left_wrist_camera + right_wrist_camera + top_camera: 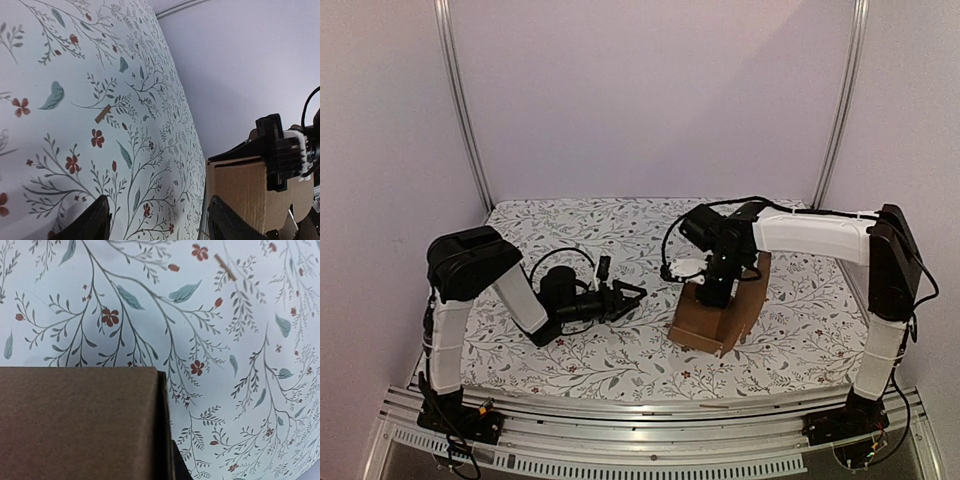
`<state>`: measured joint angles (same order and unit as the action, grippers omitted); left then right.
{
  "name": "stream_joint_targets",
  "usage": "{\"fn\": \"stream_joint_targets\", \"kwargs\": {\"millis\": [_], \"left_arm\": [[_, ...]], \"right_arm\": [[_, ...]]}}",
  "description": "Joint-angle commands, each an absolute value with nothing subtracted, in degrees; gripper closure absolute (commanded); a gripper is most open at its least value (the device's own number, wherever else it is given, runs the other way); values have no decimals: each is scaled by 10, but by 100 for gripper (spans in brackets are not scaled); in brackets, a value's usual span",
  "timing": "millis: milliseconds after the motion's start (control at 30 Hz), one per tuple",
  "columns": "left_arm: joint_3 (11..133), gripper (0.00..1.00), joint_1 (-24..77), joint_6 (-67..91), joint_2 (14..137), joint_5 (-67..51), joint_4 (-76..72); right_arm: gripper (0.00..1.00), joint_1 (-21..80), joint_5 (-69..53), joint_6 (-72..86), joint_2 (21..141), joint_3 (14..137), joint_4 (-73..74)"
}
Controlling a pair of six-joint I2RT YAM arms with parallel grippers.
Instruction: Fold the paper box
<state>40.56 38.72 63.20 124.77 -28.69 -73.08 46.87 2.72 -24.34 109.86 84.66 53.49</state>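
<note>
The paper box [718,318] is a brown cardboard cuboid, partly folded, standing right of the table's middle with a panel open behind it. My right gripper [713,292] points down onto its left top. In the right wrist view a brown panel [80,422] fills the lower left. One fingertip [179,466] lies against the outside of a thin box wall; the other is hidden under the cardboard. My left gripper [628,297] is open and empty, low over the cloth just left of the box. Its view shows the box [239,192] past its right fingertip [225,220].
A floral tablecloth [620,350] covers the table. A small brown scrap [102,114] lies on the cloth; it also shows in the right wrist view [225,267]. White walls with metal posts [465,110] enclose the back and sides. A metal rail [650,415] runs along the front.
</note>
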Motion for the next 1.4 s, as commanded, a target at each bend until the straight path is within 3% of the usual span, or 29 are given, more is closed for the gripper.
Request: {"fn": "stream_joint_targets", "kwargs": {"millis": [0, 367, 700, 1367], "left_arm": [[432, 34, 432, 671, 1307, -270, -785], [502, 35, 482, 705, 1317, -268, -807], [502, 36, 506, 683, 1278, -259, -774], [503, 36, 522, 648, 1270, -219, -689]], "right_arm": [[100, 472, 25, -240, 1041, 881, 480], [100, 472, 18, -210, 1043, 907, 447], [99, 483, 114, -154, 1073, 893, 407], [96, 484, 123, -100, 1105, 906, 424]]}}
